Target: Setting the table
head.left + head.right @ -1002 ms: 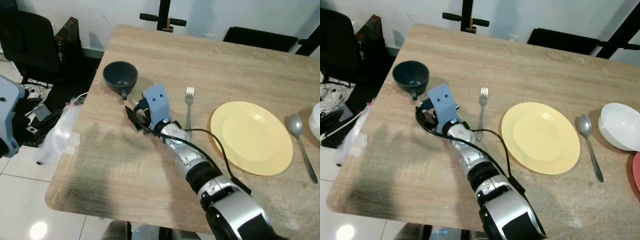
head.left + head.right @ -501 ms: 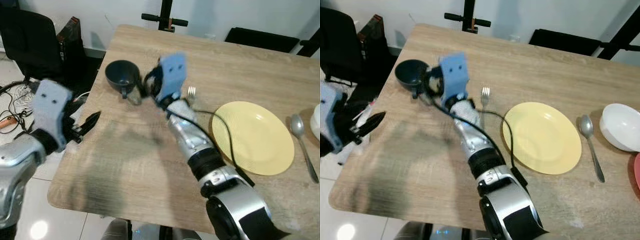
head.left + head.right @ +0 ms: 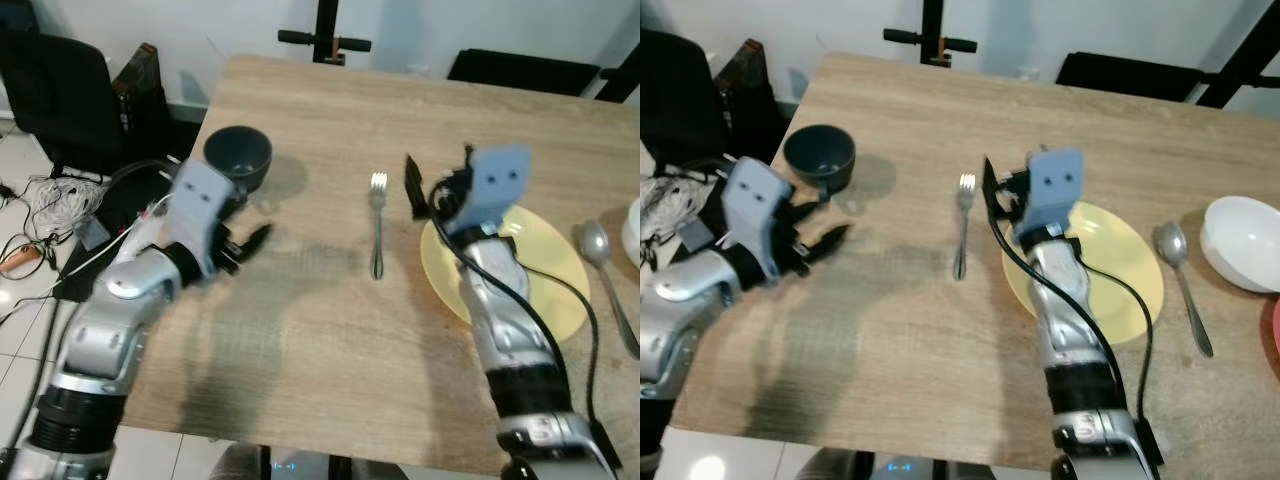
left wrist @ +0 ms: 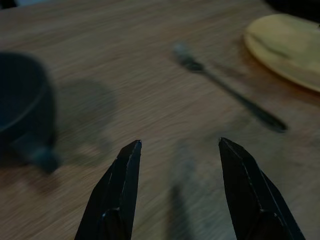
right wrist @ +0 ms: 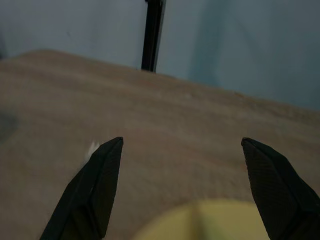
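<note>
On the wooden table (image 3: 300,330) a dark blue cup (image 3: 238,155) stands near the left edge. A fork (image 3: 377,225) lies left of the yellow plate (image 3: 545,290), a spoon (image 3: 600,270) to the plate's right, and a white bowl (image 3: 1243,240) beyond the spoon. My left gripper (image 3: 250,225) hovers open just in front of the cup, pointing toward the fork; in the left wrist view the cup (image 4: 20,110) sits beside its fingers (image 4: 125,185). Over the plate's left rim my right gripper (image 3: 438,178) is open wide and holds nothing, fingers (image 5: 95,185) spread.
A black chair (image 3: 60,90) and cables (image 3: 60,190) on the tiled floor lie off the table's left side. A black stand (image 3: 325,40) and a dark seat (image 3: 520,70) stand behind the far edge. A red object (image 3: 1275,340) shows at the right.
My right arm has swung from beside the cup over to the plate's left rim. My left arm has come up over the table to the cup's front. The cup stays put.
</note>
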### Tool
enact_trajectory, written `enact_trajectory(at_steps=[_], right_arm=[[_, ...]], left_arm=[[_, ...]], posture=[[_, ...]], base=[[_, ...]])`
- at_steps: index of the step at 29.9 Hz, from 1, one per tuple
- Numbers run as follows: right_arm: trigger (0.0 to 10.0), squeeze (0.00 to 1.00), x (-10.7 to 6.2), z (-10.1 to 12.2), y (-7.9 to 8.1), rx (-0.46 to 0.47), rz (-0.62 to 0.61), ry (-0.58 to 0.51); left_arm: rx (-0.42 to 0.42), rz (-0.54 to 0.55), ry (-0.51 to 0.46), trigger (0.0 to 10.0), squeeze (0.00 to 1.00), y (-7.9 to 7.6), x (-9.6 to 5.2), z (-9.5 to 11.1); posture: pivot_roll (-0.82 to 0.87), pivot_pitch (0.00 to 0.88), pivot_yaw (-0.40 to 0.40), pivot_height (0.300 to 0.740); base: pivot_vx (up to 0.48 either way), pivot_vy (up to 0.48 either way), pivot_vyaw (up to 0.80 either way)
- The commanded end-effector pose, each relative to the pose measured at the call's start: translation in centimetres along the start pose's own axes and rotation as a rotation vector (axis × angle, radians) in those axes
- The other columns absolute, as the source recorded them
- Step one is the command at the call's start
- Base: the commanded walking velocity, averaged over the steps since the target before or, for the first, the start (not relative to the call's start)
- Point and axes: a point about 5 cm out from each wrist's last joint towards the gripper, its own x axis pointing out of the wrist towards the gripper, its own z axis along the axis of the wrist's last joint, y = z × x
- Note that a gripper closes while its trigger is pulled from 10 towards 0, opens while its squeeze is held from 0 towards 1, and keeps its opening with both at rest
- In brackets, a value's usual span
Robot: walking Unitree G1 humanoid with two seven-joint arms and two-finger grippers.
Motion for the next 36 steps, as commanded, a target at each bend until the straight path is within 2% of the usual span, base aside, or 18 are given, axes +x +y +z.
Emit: enact_trajectory(at_steps=[1,2,4,6,7,11,14,17,23,28,29,36], right_arm=[[10.0,0.0,-0.4,0.1,-0.1,0.01,0.016,0.012],[10.0,0.0,-0.4,0.1,-0.1,0.01,0.016,0.012],[10.0,0.0,-0.9,-0.4,1.3,0.037,0.104,0.062],[10.0,0.0,-0.5,-0.9,3.5,0.058,0.17,0.113],[10.0,0.0,0.4,-1.8,5.5,0.07,0.186,0.162],[10.0,0.0,1.3,-2.7,7.1,0.071,0.187,0.213],[10.0,0.0,1.4,-3.0,7.5,0.068,0.184,0.229],[10.0,0.0,2.6,-4.5,9.1,-0.012,0.162,0.347],[10.0,0.0,3.3,-5.3,9.2,-0.071,0.141,0.421],[10.0,0.0,3.0,-5.8,10.0,-0.035,0.21,0.481],[6.7,0.0,2.9,-6.0,10.0,-0.024,0.211,0.493],[6.4,0.0,2.6,-6.9,8.9,0.014,0.145,0.543]], left_arm=[[-0.006,-0.035,0.001,10.0,0.01,-0.7,0.1,-0.2],[-0.006,-0.035,0.001,10.0,0.01,-0.7,0.1,-0.2],[-0.003,-0.04,-0.007,10.0,0.01,-0.8,0.3,-0.1],[0.005,-0.021,-0.023,10.0,0.02,-0.5,0.3,0.0],[0.006,0.012,-0.036,10.0,0.01,0.1,-0.2,0.3],[0.016,0.039,-0.044,10.0,0.01,0.7,-0.9,0.8],[0.019,0.044,-0.046,10.0,0.01,0.8,-1.1,1.0],[0.037,0.097,-0.052,10.0,0.01,2.1,-2.8,2.0],[0.051,0.136,-0.052,10.0,0.01,2.8,-4.2,2.6],[0.052,0.145,-0.046,10.0,0.01,2.9,-4.5,2.6],[0.051,0.146,-0.046,10.0,0.01,2.8,-4.5,2.6],[0.036,0.146,-0.036,10.0,0.01,2.5,-4.5,2.6]], posture=[[0.02,0.082,0.069,0.74],[0.02,0.082,0.069,0.74],[0.02,0.078,0.073,0.74],[0.03,0.077,0.068,0.74],[0.03,0.077,0.068,0.74],[0.07,0.083,0.059,0.74],[0.07,0.083,0.059,0.74],[0.12,0.1,0.051,0.74],[0.13,0.124,0.039,0.74],[0.13,0.133,0.035,0.74],[0.13,0.138,0.033,0.74],[0.12,0.143,0.03,0.74]], base=[[0.0,0.0,0.0],[0.0,0.0,0.0],[0.0,0.0,0.0],[0.0,0.0,0.0],[0.0,0.0,0.0],[0.0,0.0,0.0],[0.0,0.0,0.0],[0.0,0.0,0.0],[0.0,0.0,0.0],[0.0,0.0,0.0],[0.0,0.0,0.0],[0.0,0.0,0.0]])
